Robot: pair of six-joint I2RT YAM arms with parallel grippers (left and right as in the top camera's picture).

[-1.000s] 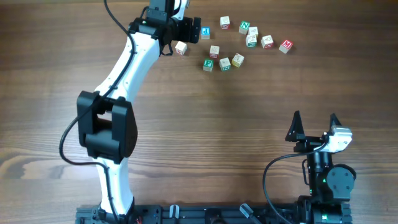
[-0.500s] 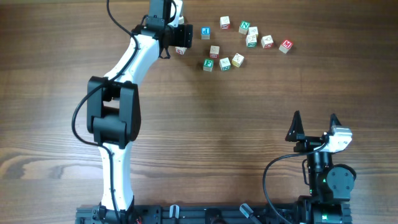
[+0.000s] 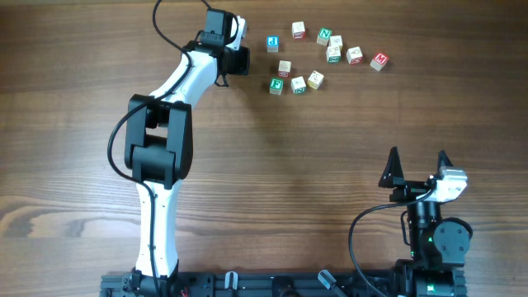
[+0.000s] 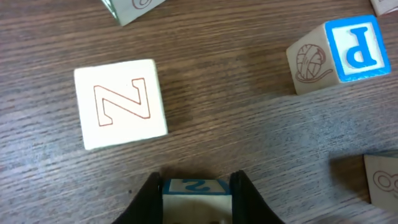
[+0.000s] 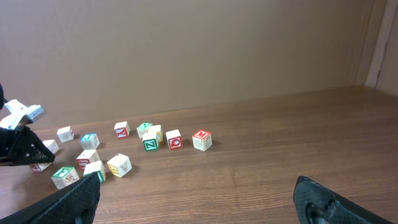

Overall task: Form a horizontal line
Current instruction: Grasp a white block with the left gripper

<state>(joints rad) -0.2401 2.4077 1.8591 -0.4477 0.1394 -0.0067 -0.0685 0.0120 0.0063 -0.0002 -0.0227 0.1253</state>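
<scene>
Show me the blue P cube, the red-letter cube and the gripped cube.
blue P cube (image 4: 354, 51), left wrist view, letter face.
red-letter cube (image 4: 121, 111), left wrist view, top face.
gripped cube (image 4: 196, 185), left wrist view, top face.

Left arm (image 3: 177, 82) stretched across the table (image 3: 330, 165) to its far side. Left gripper (image 3: 237, 59) sits at the edge of the cube scatter; its fingers cannot be made out from above. Blue-lettered cube (image 3: 272, 43) lies just beside it. Nearer me, three cubes form a rough row (image 3: 298, 83), tilting slightly, with slim gaps between them. One single cube (image 3: 284, 68) lies just above that row. Right gripper (image 3: 417, 169) rests at the near side, fingers spread wide, well apart from all cubes.
</scene>
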